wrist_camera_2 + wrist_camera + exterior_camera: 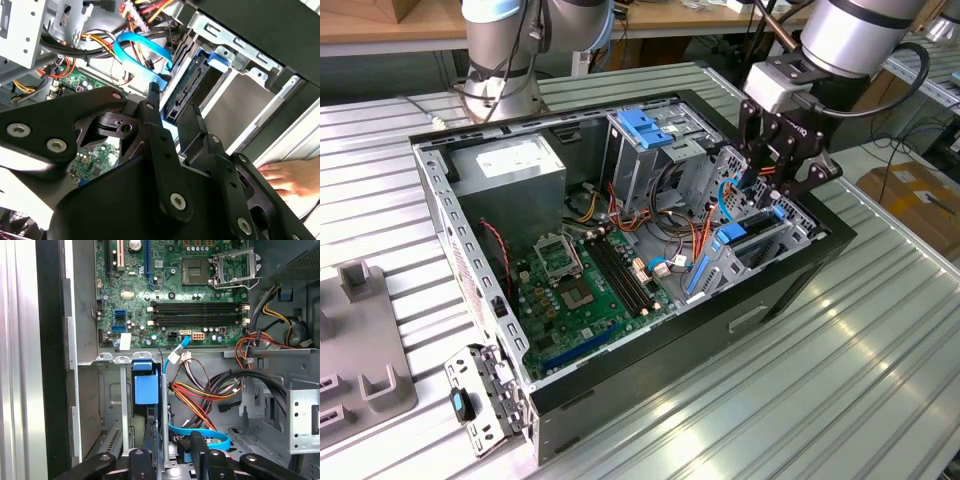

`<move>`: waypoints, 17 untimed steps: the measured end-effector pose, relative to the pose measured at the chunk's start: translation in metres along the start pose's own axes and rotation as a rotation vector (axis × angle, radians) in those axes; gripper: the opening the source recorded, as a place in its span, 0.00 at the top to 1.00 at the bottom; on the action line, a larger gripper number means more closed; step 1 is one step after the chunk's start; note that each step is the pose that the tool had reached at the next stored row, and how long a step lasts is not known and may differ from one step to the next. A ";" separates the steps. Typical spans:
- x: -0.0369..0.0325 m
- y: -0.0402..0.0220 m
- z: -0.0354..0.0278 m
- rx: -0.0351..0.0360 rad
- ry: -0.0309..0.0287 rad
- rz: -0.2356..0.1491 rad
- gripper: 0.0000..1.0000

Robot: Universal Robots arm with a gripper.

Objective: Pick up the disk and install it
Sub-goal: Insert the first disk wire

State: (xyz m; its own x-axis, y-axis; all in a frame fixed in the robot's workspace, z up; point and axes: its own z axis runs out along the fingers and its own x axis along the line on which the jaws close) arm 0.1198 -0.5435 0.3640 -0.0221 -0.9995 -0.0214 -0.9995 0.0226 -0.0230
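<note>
The disk (182,87) stands on edge in the metal drive bay (770,245) at the corner of the open computer case (790,280) on the exterior view's right. It is a dark slab with a light-blue frame (220,55). My black gripper (172,107) sits over its near end, and light-blue plastic shows between the two fingers (152,107), so it looks shut on the disk. In the first wrist view the gripper (170,452) straddles the bay wall, with a blue frame piece (146,385) beyond it. In the exterior view the gripper (770,190) hangs just above the bay.
The green motherboard (585,280) lies on the case floor, with a grey power supply (510,165) at the back. A tall cage with a blue latch (645,128) stands beside the bay. Loose cables (210,390) and a blue ribbon cable (137,50) crowd the gripper. A hand (290,177) rests outside the case.
</note>
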 end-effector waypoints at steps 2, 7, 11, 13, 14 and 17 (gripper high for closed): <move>-0.0020 -0.0010 0.0001 0.0000 -0.0001 0.000 0.58; -0.0037 -0.0090 0.0003 -0.0001 0.0000 -0.003 0.58; -0.0038 -0.0094 0.0042 0.0029 -0.0005 -0.017 0.58; -0.0038 -0.0095 0.0067 0.0045 -0.0006 -0.021 0.58; -0.0038 -0.0095 0.0078 0.0050 -0.0006 -0.023 0.58; -0.0042 -0.0094 0.0100 0.0056 -0.0007 -0.026 0.58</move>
State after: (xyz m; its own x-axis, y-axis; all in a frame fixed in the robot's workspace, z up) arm 0.1295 -0.5393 0.3543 0.0038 -0.9998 -0.0215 -0.9996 -0.0031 -0.0291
